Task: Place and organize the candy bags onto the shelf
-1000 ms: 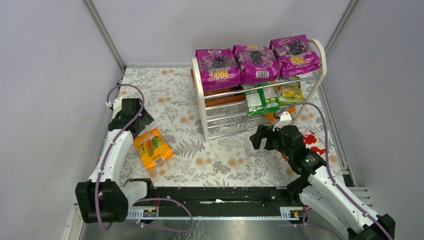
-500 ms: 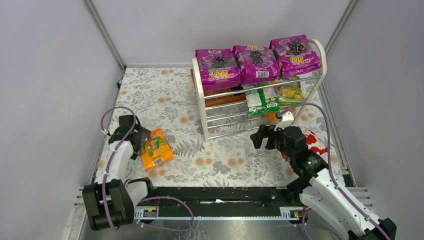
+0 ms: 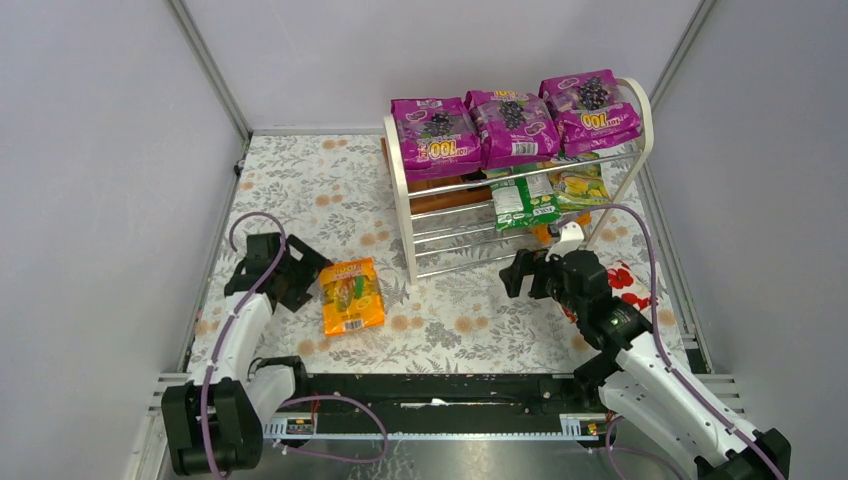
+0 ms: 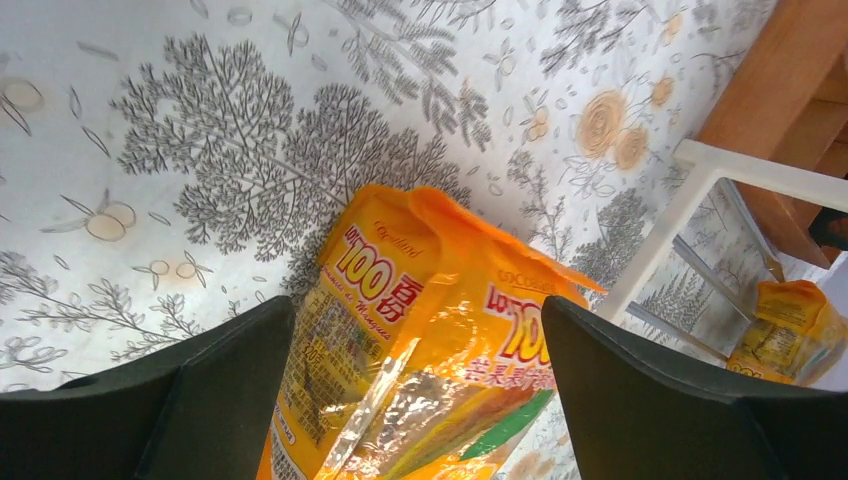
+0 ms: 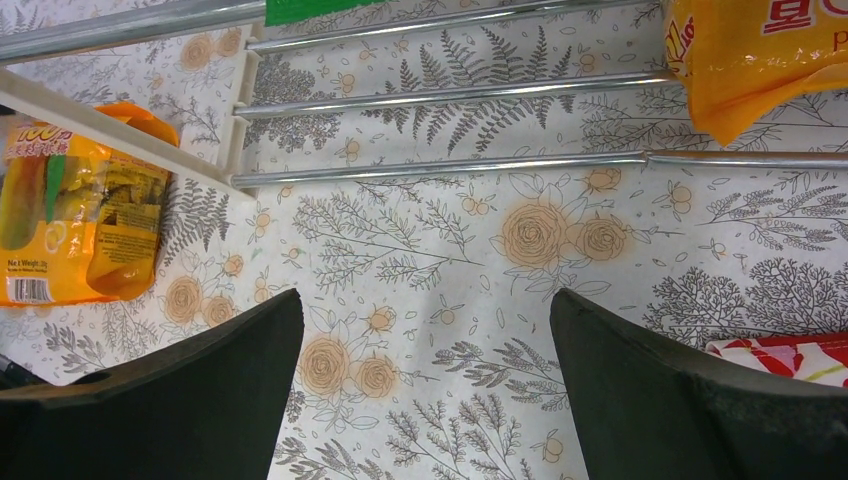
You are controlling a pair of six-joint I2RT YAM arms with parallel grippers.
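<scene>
- We see the left hand point(image 4: 418, 320) low over the bench point(image 3: 300, 180), its two fingers spread wide. In the wrist view the orange candy bag point(image 3: 352, 296) sits between them, and we cannot tell whether either finger touches it.
- That bag lies on the floral cloth, in front of the left end panel of the shelf point(image 3: 400, 190), with its barcode end toward the arm bases.
- The shelf's top tier carries three magenta grape bags point(image 3: 513, 125) side by side. On the tier below, the green-white bag point(image 3: 522, 200) lies next to the green-yellow bag point(image 3: 577, 185).
- A second orange bag point(image 5: 760, 50) shows among the lowest rods at the shelf's right end.
- The right hand point(image 5: 425, 300) hovers over the bench in front of the shelf, fingers spread and holding nothing.
- We note a red-and-white package point(image 3: 625, 280) on the bench just beside the right arm.
</scene>
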